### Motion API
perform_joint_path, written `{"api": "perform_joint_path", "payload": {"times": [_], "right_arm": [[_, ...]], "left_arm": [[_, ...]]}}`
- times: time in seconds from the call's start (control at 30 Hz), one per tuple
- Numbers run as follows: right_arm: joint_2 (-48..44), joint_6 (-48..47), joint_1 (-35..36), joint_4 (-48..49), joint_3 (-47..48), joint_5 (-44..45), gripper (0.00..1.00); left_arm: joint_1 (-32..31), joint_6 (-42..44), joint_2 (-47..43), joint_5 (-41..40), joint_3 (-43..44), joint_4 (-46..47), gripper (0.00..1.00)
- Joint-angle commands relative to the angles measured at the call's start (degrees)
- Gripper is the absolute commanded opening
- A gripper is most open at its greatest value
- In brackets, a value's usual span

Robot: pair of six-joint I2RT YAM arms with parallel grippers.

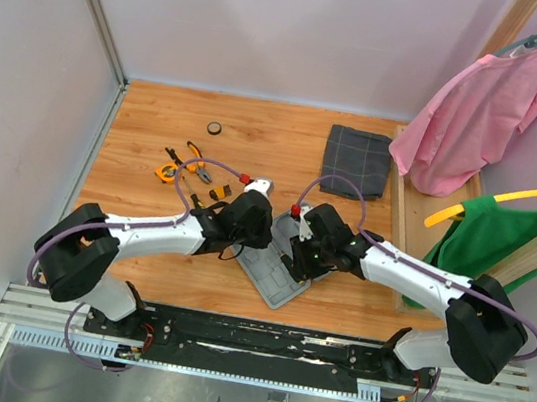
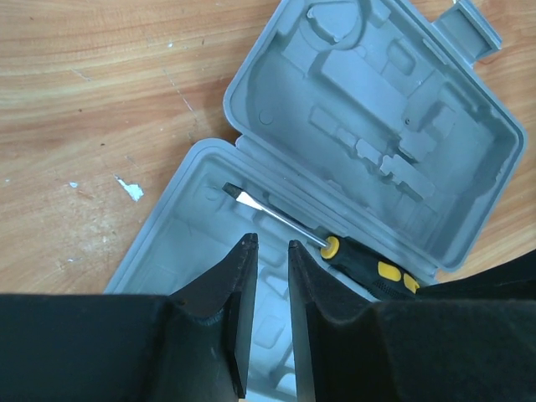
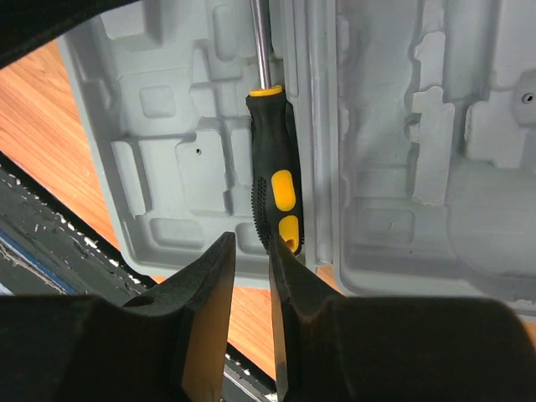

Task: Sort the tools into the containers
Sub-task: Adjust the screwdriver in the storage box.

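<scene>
While left pincer (image 2: 270, 243) and right pincer (image 3: 249, 239) gape narrowly (empty) over case (image 1: 274, 285) — pliers (image 1: 194, 157), cloth (image 1: 357, 161) lie apart.

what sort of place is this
Probably a robot test cell rather than a workshop: the left arm and right arm bolted to a rail, a walled-in wooden table, and a hanging pink garment beside it.

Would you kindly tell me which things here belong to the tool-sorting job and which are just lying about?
Belong to the job:
grey tool case, open
screwdriver, lying in the case
loose orange-handled tools, outside the case

Just lying about:
folded checked cloth
pink garment
green garment
</scene>
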Motion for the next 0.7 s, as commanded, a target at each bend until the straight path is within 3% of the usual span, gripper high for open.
{"api": "perform_joint_path", "payload": {"times": [0.0, 0.67], "right_arm": [[1.59, 0.53, 1.26, 0.2, -0.88, 0.03, 0.24], [2.82, 0.27, 1.32, -0.16, -1.07, 0.26, 0.23]], "left_arm": [[-0.39, -2.57, 2.22, 0.72, 1.86, -0.53, 0.26], [-0.39, -9.38, 7.38, -6.41, 4.21, 0.76, 0.25]]}}
